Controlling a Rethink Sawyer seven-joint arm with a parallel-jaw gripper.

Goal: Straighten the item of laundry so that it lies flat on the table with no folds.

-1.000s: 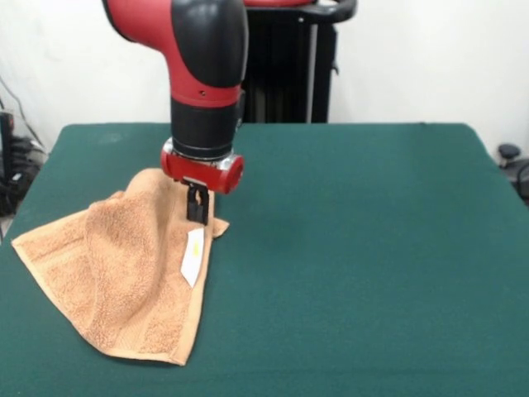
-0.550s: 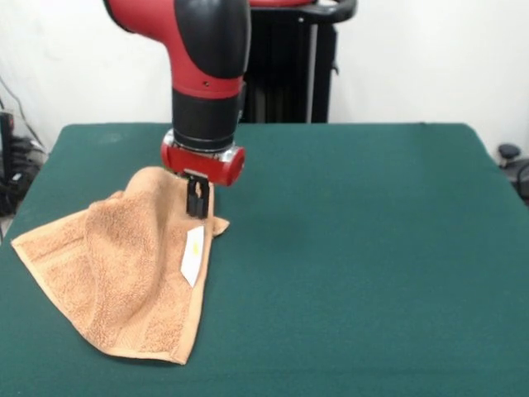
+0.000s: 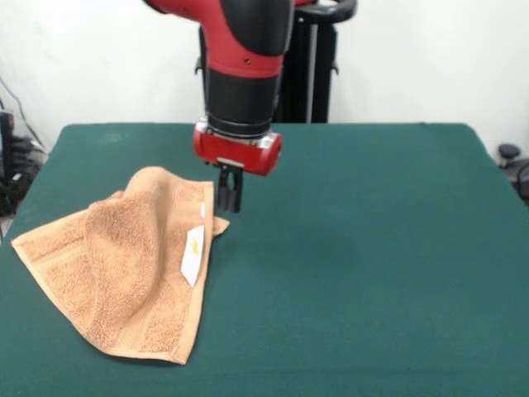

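The item of laundry [image 3: 124,265] is an orange-tan terry towel lying crumpled on the left part of the dark green table [image 3: 355,273]. A fold runs down its middle, one flap is doubled over, and a white label [image 3: 193,255] shows on its right edge. My gripper [image 3: 229,203] hangs from the red and black arm just right of the towel's upper right corner. It is a little above the table and holds none of the cloth.
The towel's left corner reaches close to the table's left edge. A black stand [image 3: 306,74] rises behind the table's far edge.
The gripper has moved to the right and slightly up, off the towel's upper right edge. The towel's shape has not changed.
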